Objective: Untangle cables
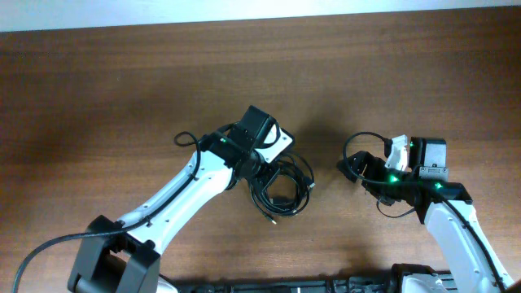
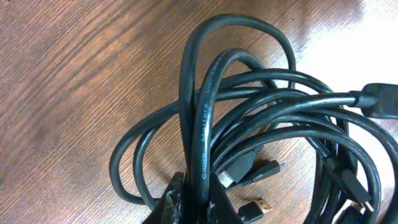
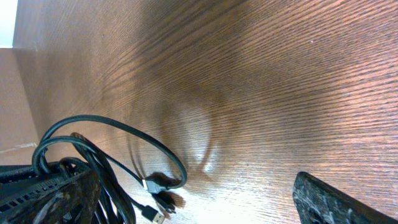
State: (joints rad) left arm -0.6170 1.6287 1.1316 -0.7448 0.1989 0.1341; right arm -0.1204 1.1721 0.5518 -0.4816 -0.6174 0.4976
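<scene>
Cables lie in two groups in the overhead view. The main bundle (image 1: 283,189) is held up off the bench (image 1: 122,98) by the left gripper (image 1: 259,169), well apart from the right gripper (image 1: 368,169). A separate cable (image 1: 348,148) loops around the right gripper. The left arm is nearer the bundle.

Left wrist view: two strands (image 2: 202,124) arch up out of the main bundle (image 2: 298,118) and run down between the pads (image 2: 173,200) at the lower edge. The left gripper (image 2: 193,205) appears closed on them. The bundle's coils spread away to the frame right, so a lift away from that side should draw the strands clear.

Right wrist view: the right gripper (image 3: 196,196) stands wide apart with nothing between its fingers (image 3: 329,199). The main bundle shows at frame left, with its plug ends (image 3: 155,183) hanging.
</scene>
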